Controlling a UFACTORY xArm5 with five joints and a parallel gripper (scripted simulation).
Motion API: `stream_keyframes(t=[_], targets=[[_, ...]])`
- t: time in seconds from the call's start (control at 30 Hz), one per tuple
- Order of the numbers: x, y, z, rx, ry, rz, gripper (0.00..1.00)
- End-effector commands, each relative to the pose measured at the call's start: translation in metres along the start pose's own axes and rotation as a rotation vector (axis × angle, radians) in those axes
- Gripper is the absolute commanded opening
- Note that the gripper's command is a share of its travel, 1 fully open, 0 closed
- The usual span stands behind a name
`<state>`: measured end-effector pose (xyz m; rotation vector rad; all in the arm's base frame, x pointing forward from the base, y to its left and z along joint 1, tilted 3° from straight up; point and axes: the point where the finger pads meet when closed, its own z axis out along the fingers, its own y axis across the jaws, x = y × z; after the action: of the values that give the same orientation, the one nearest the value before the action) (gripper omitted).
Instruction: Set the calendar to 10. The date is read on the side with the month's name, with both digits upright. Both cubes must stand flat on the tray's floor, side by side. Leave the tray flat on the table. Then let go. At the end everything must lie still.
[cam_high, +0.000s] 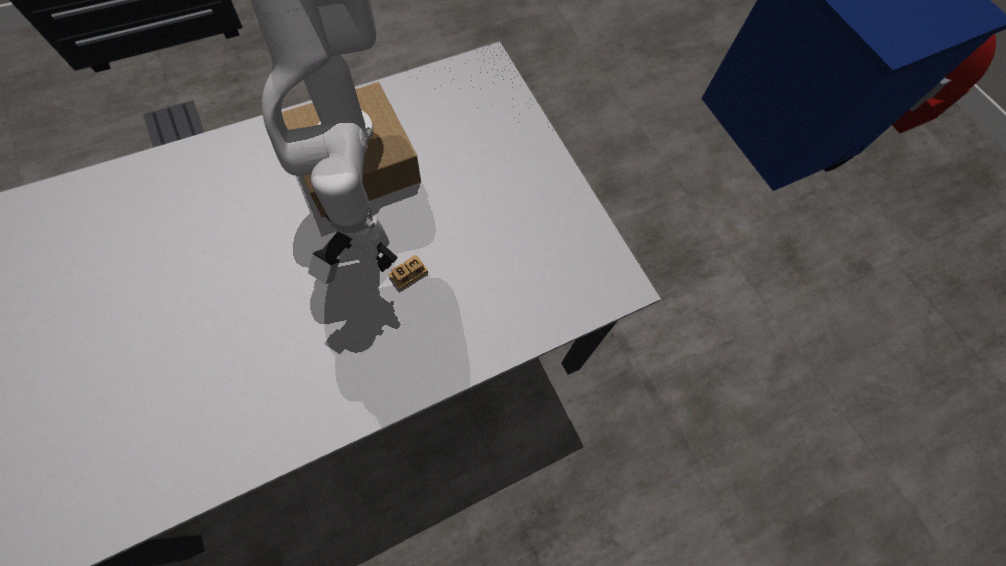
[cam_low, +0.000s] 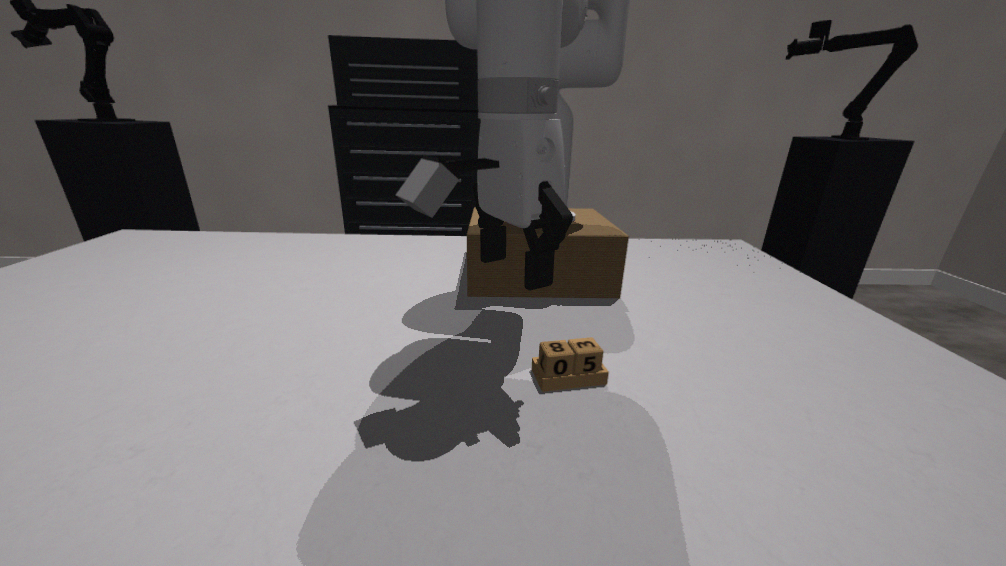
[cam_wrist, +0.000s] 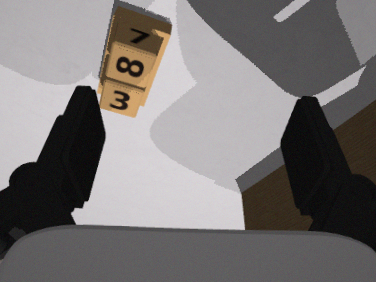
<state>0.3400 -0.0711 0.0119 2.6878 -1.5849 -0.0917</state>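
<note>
- Clock directions ran from the calendar in the exterior view, twelve being the top of that view.
- At ten o'clock, a black arm (cam_low: 97, 66) stood on a dark pedestal (cam_low: 126, 179), well apart from the calendar.
- Near eleven o'clock, behind the white table (cam_high: 211, 316) (cam_low: 175, 351), stood a black drawer cabinet (cam_high: 133, 31) (cam_low: 404, 126).
- At eleven o'clock, the gripper (cam_high: 357, 259) (cam_low: 516, 258) (cam_wrist: 195, 114) hung above the table, its fingers spread fully wide and nothing held between them. It was apart from the calendar.
- Around twelve o'clock, a brown box (cam_high: 393, 177) (cam_low: 590, 267) sat on the table behind the calendar.
- At the clock's centre, the calendar's tray (cam_high: 408, 283) (cam_low: 573, 381) (cam_wrist: 161, 55) lay flat on the table, with two cubes side by side in it.
- The left cube (cam_high: 400, 271) (cam_low: 555, 359) (cam_wrist: 128, 65) showed an upright 0 in front and an 8 on top; the wrist view also caught a 7 on its side.
- The right cube (cam_high: 415, 264) (cam_low: 588, 357) (cam_wrist: 120, 100) showed an upright 5 in front and a 3 on top.
- The front read 05; which side carried the month's name could not be told.
- At two o'clock, another dark pedestal (cam_low: 826, 204) bore a second black arm (cam_low: 879, 70).
</note>
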Motion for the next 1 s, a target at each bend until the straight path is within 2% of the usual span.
stream_keyframes(t=[0.0, 0.17, 0.33, 0.4, 0.87, 0.97], targets=[[0.001, -0.001, -0.001, 0.003, 0.002, 0.000, 1.00], [0.000, -0.002, -0.001, 0.003, 0.002, -0.028, 1.00], [-0.002, -0.004, 0.000, 0.002, 0.003, -0.148, 1.00], [-0.002, -0.004, 0.000, 0.002, 0.003, -0.148, 1.00], [-0.014, -0.017, 0.002, -0.002, 0.005, -0.729, 1.00], [-0.015, -0.017, 0.002, -0.002, 0.005, -0.744, 1.00]])
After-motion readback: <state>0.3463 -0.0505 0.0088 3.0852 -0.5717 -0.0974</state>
